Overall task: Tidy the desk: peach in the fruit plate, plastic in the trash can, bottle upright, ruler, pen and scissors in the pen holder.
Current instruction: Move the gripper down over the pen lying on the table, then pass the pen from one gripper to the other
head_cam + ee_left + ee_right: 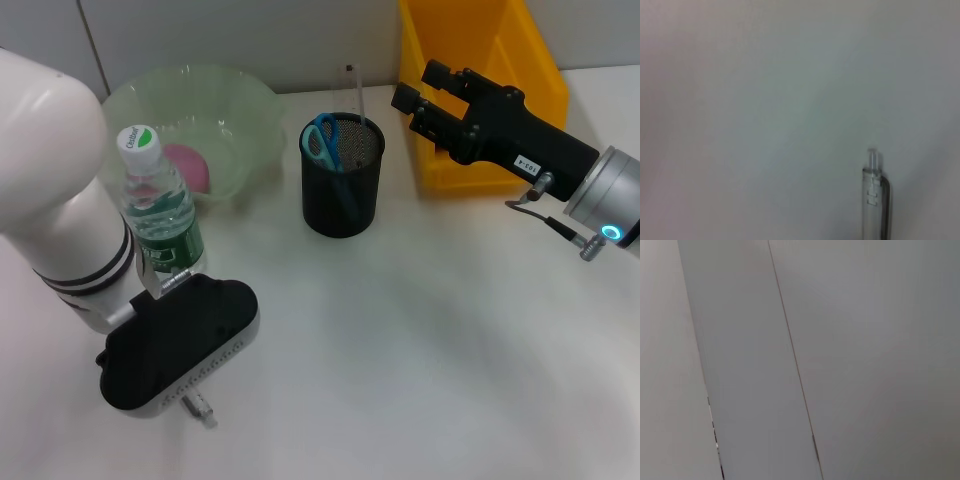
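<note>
The clear pen (pixel 201 411) pokes out on the white table from under my left gripper (pixel 190 395), which hangs low over the front left; the left wrist view shows the pen's (pixel 874 197) clicker end close up. The water bottle (pixel 157 205) stands upright just behind that gripper. A pink peach (pixel 190 166) lies in the green fruit plate (pixel 250 110). Blue scissors (pixel 322 141) and a thin clear ruler (pixel 353 92) stand in the black mesh pen holder (pixel 343 190). My right gripper (pixel 420 85) hovers open and empty by the yellow trash can (pixel 480 60). The plastic is out of view.
The left arm's white forearm (pixel 55 190) fills the left side and hides the table behind it. The right wrist view holds only grey wall panels (pixel 840 340). The table's (pixel 420 350) white top stretches from the pen holder to the front right.
</note>
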Robot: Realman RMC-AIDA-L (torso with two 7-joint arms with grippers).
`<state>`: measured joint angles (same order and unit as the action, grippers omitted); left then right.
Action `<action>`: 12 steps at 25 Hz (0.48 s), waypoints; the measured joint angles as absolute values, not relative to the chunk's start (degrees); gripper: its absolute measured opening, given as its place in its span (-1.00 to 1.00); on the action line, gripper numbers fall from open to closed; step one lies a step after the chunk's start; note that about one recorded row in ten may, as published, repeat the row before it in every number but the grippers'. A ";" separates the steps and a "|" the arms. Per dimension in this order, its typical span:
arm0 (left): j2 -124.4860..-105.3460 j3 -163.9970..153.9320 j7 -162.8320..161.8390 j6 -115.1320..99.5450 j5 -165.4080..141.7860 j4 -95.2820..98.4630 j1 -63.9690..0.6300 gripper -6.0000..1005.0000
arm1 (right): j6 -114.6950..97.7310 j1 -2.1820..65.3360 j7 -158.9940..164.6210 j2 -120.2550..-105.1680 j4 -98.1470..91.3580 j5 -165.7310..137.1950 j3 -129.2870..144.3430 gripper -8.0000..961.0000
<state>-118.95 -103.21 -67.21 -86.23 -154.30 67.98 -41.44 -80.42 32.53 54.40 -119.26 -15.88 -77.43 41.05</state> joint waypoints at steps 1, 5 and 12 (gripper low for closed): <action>-118.91 -103.10 -66.99 -86.22 -154.21 67.98 -41.44 -0.67 | -80.42 32.52 54.43 -119.27 -15.87 -77.43 41.05 0.27; -118.83 -102.85 -66.55 -86.21 -154.11 67.99 -41.40 -0.69 | -80.42 32.52 54.55 -119.26 -15.87 -77.37 41.05 0.27; -118.78 -98.43 -66.54 -88.25 -152.25 68.81 -41.48 -0.72 | -80.26 32.87 54.69 -119.26 -15.99 -77.17 41.05 0.27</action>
<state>-118.78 -98.43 -66.54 -88.25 -152.25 68.81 -41.48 -80.26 32.87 54.69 -119.26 -15.99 -77.17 41.05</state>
